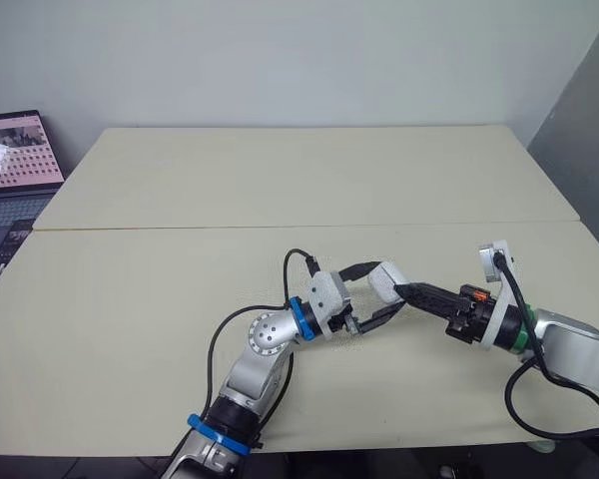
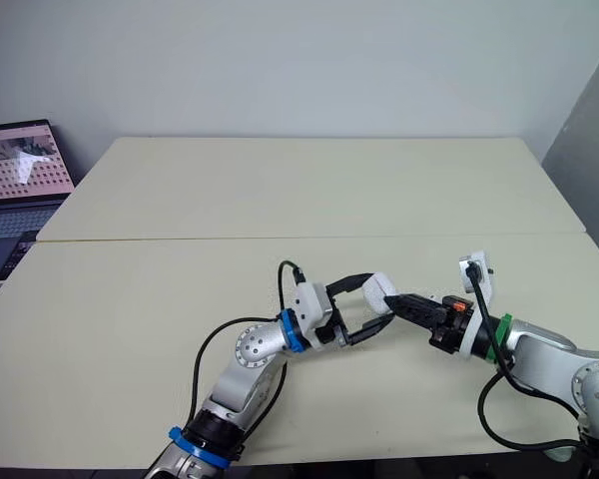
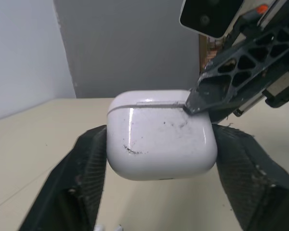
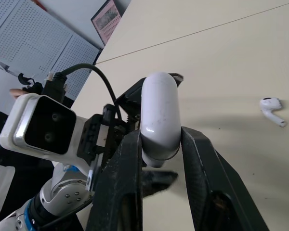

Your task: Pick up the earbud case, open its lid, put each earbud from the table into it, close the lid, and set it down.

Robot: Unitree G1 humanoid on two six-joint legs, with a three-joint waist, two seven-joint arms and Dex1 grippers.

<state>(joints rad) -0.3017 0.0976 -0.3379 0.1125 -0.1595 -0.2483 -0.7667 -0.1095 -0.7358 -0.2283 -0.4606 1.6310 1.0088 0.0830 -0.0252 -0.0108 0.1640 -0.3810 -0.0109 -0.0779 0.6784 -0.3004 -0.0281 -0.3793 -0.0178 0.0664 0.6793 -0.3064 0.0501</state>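
The left gripper [image 1: 382, 292] is letting go of the white earbud case [image 3: 161, 144] at its two short ends, lifted clear of the table [image 1: 280, 180]; the right gripper [image 1: 411, 293] meets it head-on, its fingers pressed to the case's broad faces up by the lid, one fingertip [image 3: 197, 102] sitting on the seam. The step in hand appears to be passing the case to the right gripper; done well, the right keeps its squeeze on the case while the left opens and comes off it to grasp it anew, rather than tugging the whole case loose. The case's long axis runs from one left finger to the other, across the line of the two arms; its lid end seems to face the right gripper. One earbud [image 4: 272, 109] lies on the table nearby, waiting.
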